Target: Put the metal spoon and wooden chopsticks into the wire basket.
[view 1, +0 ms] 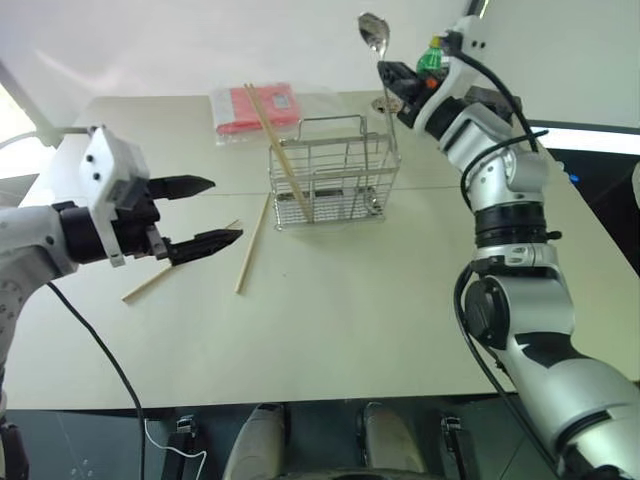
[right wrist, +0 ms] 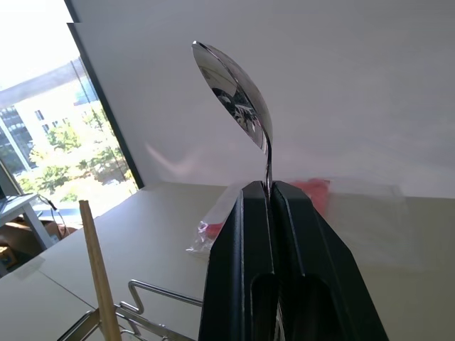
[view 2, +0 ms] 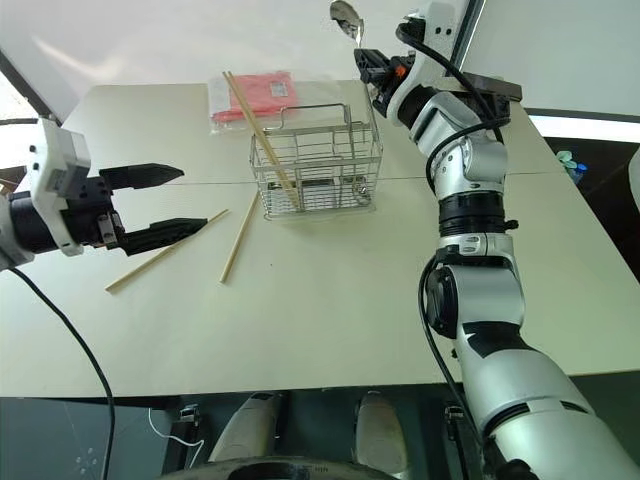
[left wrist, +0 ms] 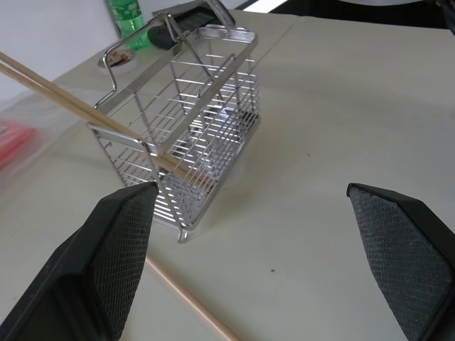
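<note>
Right gripper (view 1: 385,68) jaws clamped on the metal spoon (view 1: 374,35) handle, bowl up; slick, stiff, may pivot. Left gripper (view 1: 205,212) jaws wide, empty.

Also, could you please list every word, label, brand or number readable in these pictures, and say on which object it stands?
No text can be read anywhere.
Flat red packet in clear plastic: any print is too blurred to read.
Green plastic bottle: its label is too small to read.
Silver wire basket, light-tan wooden chopsticks and shiny metal spoon: no markings visible.
</note>
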